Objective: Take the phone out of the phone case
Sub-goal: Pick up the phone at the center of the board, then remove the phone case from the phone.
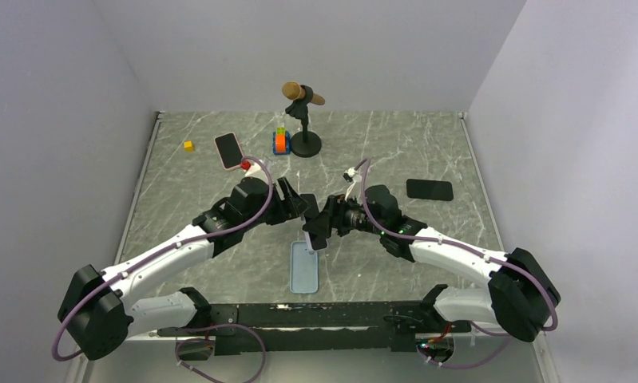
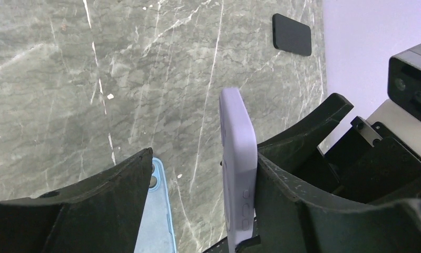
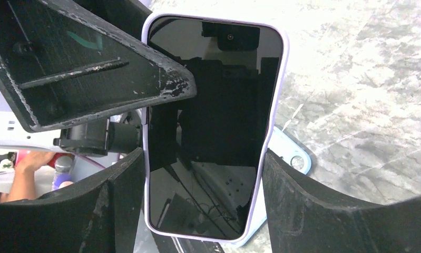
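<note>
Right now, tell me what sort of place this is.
Probably a robot test cell: white walls box in a marble-look table, a left arm and right arm work over it, and props include a microphone and lavender phone.

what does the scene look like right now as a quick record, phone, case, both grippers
phone: lilac-edged smartphone, dark screen, held off the table
right gripper: shut on the phone's two long edges
left gripper: open, one finger against the phone, the other apart from it
case: light blue soft phone case, flat on the grey marble table, under the phone, no gripper on it
also there: black rectangular slab, pink-cased phone
</note>
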{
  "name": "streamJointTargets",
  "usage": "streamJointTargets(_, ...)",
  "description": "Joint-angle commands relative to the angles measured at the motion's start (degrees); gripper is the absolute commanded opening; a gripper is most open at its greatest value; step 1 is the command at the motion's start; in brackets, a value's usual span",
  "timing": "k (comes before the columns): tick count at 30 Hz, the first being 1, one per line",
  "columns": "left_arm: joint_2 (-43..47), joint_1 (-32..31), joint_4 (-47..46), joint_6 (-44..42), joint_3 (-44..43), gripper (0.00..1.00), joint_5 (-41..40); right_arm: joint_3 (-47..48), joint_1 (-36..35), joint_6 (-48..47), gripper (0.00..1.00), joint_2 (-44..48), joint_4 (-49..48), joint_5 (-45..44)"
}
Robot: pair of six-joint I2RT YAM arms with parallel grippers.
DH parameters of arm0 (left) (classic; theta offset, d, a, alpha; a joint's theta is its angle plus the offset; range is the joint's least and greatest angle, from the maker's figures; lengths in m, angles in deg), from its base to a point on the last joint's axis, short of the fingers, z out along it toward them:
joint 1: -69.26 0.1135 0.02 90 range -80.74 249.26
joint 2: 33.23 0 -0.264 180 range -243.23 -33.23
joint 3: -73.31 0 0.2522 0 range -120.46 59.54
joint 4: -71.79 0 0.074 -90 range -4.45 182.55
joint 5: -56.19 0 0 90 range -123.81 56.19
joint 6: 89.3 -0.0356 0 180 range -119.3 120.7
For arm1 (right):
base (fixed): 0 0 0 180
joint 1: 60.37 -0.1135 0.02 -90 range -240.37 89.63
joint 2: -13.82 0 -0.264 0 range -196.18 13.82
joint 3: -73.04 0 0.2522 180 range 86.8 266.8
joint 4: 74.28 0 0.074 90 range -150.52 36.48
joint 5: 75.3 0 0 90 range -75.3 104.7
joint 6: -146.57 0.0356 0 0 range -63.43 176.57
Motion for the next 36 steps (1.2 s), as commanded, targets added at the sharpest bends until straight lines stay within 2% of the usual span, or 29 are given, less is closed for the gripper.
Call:
streamJointTargets(1, -0.04, -0.14, -2.21, -1.29, -1.16, 0.70, -0.15, 4.32, -1.58, -1.09, 0.00, 0.30, -5.12, -2.19)
streamJointTargets(6, -0.25, -0.14, -5.76, -1.41, -0.73, 0.70, 4.77, 6.55, -2.98, -3.94, 0.00, -1.00, -2.56, -4.19)
streamJointTargets(8, -0.67, -0.14, -6.45, -1.32, -0.64, 0.67, 6.81, 7.02, -3.32, -4.62, 0.00, -1.15, -2.05, -4.64)
streamJointTargets(12, -1.31, -0.15, -8.91, -0.46, 0.01, 0.57, 10.14, 7.60, -4.09, -5.33, 0.00, -1.23, -1.08, -5.78)
streamJointTargets(13, -1.47, -0.14, -9.51, -0.48, 0.08, 0.51, 10.87, 7.47, -4.33, -5.27, 0.00, -1.14, -1.15, -5.95)
streamJointTargets(19, -2.51, -0.17, -10.62, -2.21, -0.52, 0.30, 13.89, 7.22, -5.23, -5.32, 0.00, -1.00, -1.03, -6.50)
streamJointTargets(24, -1.54, 0.01, -8.96, -4.45, -0.67, 0.14, 12.79, 6.22, -5.51, -5.77, 0.20, 0.69, -0.61, -7.78)
streamJointTargets(25, -1.30, 0.11, -8.94, -4.81, -0.49, 0.11, 12.77, 6.21, -5.51, -5.86, 0.27, 0.82, -0.34, -7.79)
streamJointTargets(26, -0.94, 0.19, -8.90, -5.03, -0.28, 0.09, 12.75, 6.37, -5.55, -6.01, 0.36, 0.86, 0.03, -7.90)
streamJointTargets(30, 0.50, 1.40, -7.21, -6.49, 0.15, 0.05, 12.53, 6.71, -5.47, -5.37, 0.93, 0.09, 1.67, -8.60)
streamJointTargets(31, 1.09, 1.87, -6.20, -7.03, 0.27, 0.05, 11.96, 6.85, -5.38, -4.85, 0.99, -0.50, 2.13, -8.99)
streamJointTargets(36, 5.13, 4.71, 0.13, -10.30, 0.77, 0.00, 7.72, 8.03, -5.33, -4.71, 1.00, -3.97, 3.53, -6.25)
